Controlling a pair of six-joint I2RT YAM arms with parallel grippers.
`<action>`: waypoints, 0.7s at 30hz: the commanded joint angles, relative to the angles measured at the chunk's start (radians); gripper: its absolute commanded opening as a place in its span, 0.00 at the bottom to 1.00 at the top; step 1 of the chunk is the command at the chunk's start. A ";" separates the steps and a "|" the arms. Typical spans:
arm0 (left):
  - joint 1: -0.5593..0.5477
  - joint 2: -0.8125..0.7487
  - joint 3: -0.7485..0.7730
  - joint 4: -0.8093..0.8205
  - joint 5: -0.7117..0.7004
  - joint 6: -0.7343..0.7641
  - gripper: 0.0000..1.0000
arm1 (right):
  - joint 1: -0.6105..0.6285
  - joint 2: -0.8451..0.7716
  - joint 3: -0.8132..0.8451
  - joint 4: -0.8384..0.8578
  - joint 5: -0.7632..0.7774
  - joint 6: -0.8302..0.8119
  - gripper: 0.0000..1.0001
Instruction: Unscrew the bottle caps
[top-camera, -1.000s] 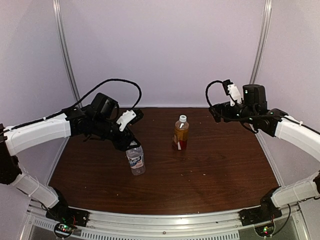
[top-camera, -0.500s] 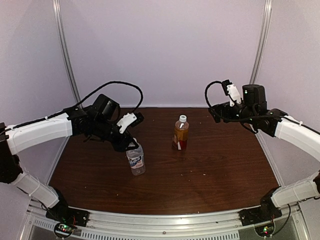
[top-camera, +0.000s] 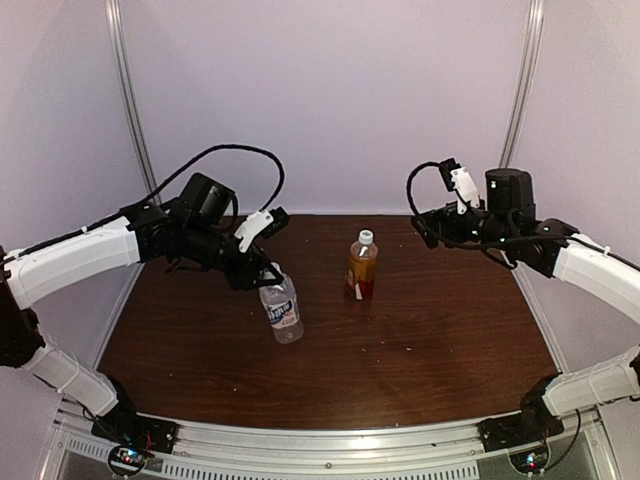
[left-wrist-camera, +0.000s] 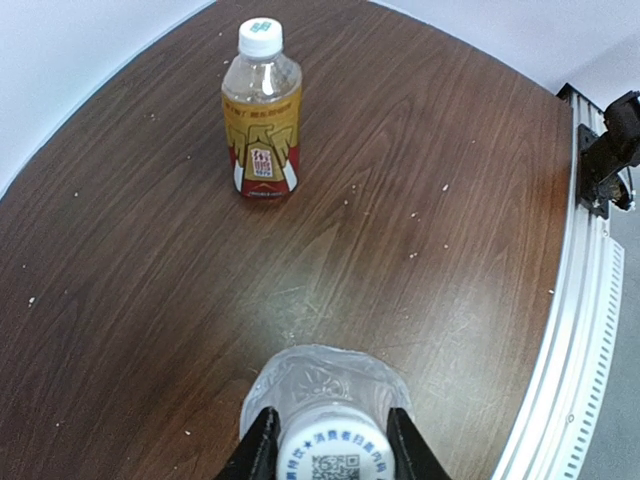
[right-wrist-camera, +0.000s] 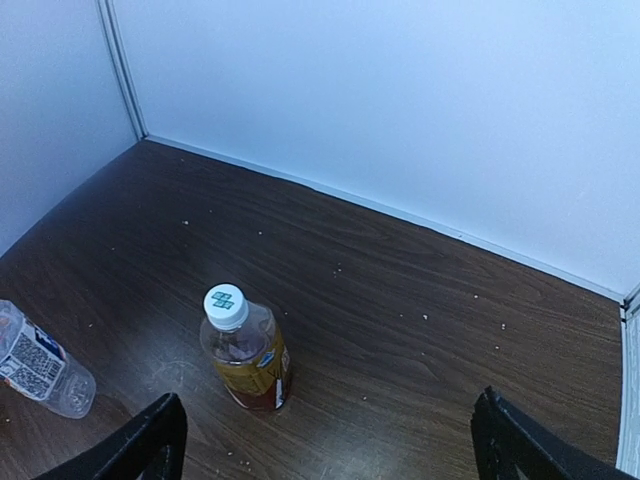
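At the near left of the bench (top-camera: 450, 330), the left tool (left-wrist-camera: 331, 442) is pressing its two fingers against the sides of the white cap (left-wrist-camera: 335, 460) of the clear bottle (top-camera: 283, 312), jaws closed right down onto it. In the wrist view the bottle is hanging straight below the tool. In the top view its long axis is leaning, with the cap up and to the left at the tool and the base lower and to the right. I cannot tell whether the base is touching the wood. A second ago the jaws were standing wider around the cap and the bottle was standing straighter; it is now sitting further right and tilting more. Farther back, near the middle of the bench, the amber bottle (top-camera: 361, 268) is standing upright with the second cap (top-camera: 366, 237) pointing up, well apart from both tools. Over the far right, the right tool (right-wrist-camera: 325, 440) is hovering with its fingers spread wide, gripping nothing, much as before.
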 joint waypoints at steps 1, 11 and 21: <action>-0.002 -0.045 0.047 0.067 0.127 -0.055 0.17 | 0.023 -0.038 0.009 0.000 -0.144 -0.011 1.00; -0.002 -0.050 0.099 0.246 0.368 -0.146 0.12 | 0.144 -0.029 -0.015 0.104 -0.658 -0.083 1.00; -0.006 -0.038 0.094 0.401 0.477 -0.242 0.06 | 0.260 0.119 0.061 0.132 -0.703 -0.086 1.00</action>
